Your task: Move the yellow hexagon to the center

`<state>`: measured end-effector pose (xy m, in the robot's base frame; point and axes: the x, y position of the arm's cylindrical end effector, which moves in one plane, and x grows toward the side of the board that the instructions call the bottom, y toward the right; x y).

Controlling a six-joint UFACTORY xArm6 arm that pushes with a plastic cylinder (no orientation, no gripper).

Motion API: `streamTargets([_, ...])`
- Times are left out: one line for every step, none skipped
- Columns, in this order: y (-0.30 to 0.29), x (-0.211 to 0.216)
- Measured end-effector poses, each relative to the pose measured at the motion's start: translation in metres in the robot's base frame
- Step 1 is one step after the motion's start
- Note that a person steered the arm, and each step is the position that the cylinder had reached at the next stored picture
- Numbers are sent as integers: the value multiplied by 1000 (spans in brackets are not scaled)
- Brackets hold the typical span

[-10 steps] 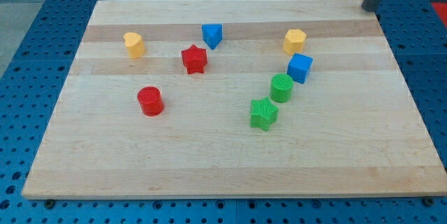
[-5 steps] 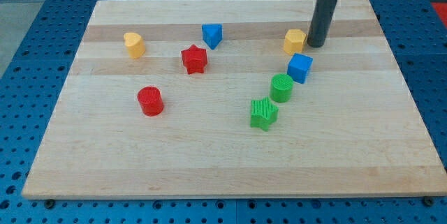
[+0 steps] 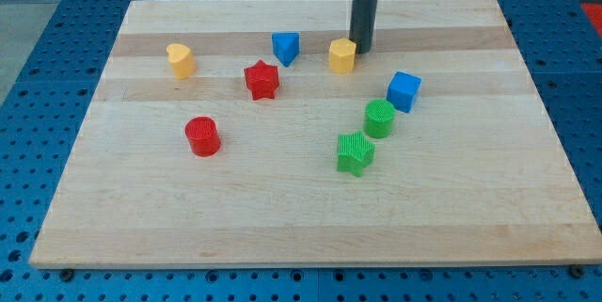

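Note:
The yellow hexagon [image 3: 342, 55] stands on the wooden board [image 3: 301, 217], a little above and right of the board's middle. My tip [image 3: 362, 51] rests against the hexagon's right side, touching it. The blue triangular block [image 3: 286, 48] is just left of the hexagon. The red star [image 3: 261, 80] lies left and below it.
A second yellow block [image 3: 180, 59] sits at the upper left. A red cylinder [image 3: 202, 136] is at the left. A blue cube [image 3: 403, 91], a green cylinder [image 3: 379, 118] and a green star [image 3: 355, 152] form a diagonal row at the right of centre.
My tip swept in from the view's top right, met the yellow hexagon's right side and pushed it leftward, away from the blue cube. The other blocks have not moved.

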<state>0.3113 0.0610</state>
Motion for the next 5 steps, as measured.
streamTargets([-22,6])
streamTargets([-38,18])
streamTargets([-50,29])
streamTargets([-54,29])
streamTargets([-68,24])
